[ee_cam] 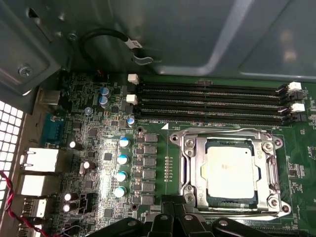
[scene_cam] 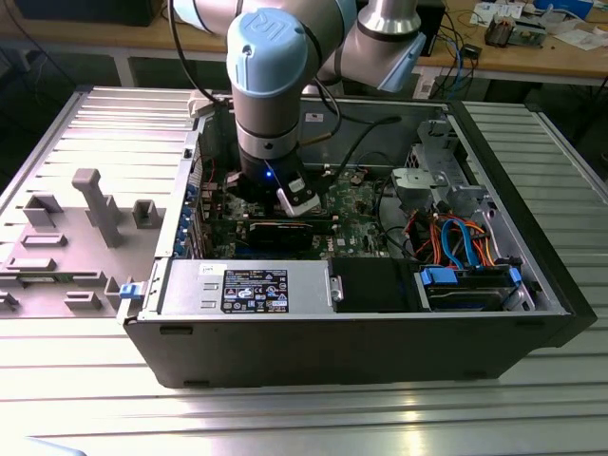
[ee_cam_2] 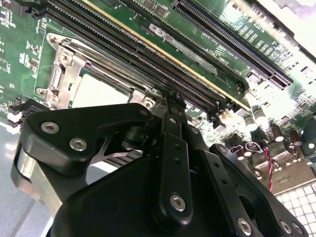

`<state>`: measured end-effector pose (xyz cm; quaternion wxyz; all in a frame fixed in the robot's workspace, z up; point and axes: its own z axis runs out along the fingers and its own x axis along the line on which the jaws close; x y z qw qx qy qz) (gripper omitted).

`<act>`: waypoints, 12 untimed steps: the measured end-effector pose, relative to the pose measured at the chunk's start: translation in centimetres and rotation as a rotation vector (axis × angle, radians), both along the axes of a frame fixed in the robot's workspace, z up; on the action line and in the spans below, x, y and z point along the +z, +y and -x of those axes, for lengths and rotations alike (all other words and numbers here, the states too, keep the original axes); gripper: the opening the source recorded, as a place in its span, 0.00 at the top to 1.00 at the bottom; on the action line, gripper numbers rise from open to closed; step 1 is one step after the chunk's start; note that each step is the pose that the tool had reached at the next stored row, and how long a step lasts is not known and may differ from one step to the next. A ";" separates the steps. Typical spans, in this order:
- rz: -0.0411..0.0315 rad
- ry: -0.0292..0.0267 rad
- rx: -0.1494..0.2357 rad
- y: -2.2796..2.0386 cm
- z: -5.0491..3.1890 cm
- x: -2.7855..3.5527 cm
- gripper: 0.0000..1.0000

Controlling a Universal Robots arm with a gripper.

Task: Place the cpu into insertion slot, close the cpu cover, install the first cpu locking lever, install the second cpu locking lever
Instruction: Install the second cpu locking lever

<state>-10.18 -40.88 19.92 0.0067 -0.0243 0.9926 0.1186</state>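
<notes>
On the exterior view's left lies a grey fixture tray [scene_cam: 95, 204], well apart from the work. In the middle, the arm [scene_cam: 271, 85] reaches down into the open computer case [scene_cam: 546, 285]. In the first wrist view the gripper [ee_cam: 173, 219] hangs just beside the insertion slot [ee_cam: 203, 173]. It is clenched, with nothing in it. The cpu [ee_cam: 231, 170] already sits in the slot, with the cpu cover [ee_cam: 190, 168] lying down around it. Whether the levers are latched is unclear. The memory slots [ee_cam: 212, 103] run close by. Likely risk: a slightly off-line push could slip off a thin lever, letting it spring back, or scrape the cover and the green board [ee_cam: 158, 148]
</notes>
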 end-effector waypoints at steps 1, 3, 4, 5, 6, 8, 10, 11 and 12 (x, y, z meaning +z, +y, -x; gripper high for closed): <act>0.0001 0.0001 0.000 0.07 0.00 0.00 0.89; -0.0002 -0.0001 0.000 0.34 0.00 0.00 0.89; 0.0000 -0.0001 0.000 0.45 -0.01 -0.01 0.89; 0.0004 0.0001 0.000 0.49 -0.01 0.06 0.89; 0.0012 0.0001 0.000 0.54 -0.01 0.40 0.89; 0.0021 0.0002 0.000 0.54 0.00 1.03 0.89; 0.0026 0.0003 0.000 0.54 0.00 1.60 0.89; 0.0027 0.0002 0.000 0.55 0.00 1.73 0.89; 0.0026 0.0002 0.000 0.55 0.00 1.72 0.89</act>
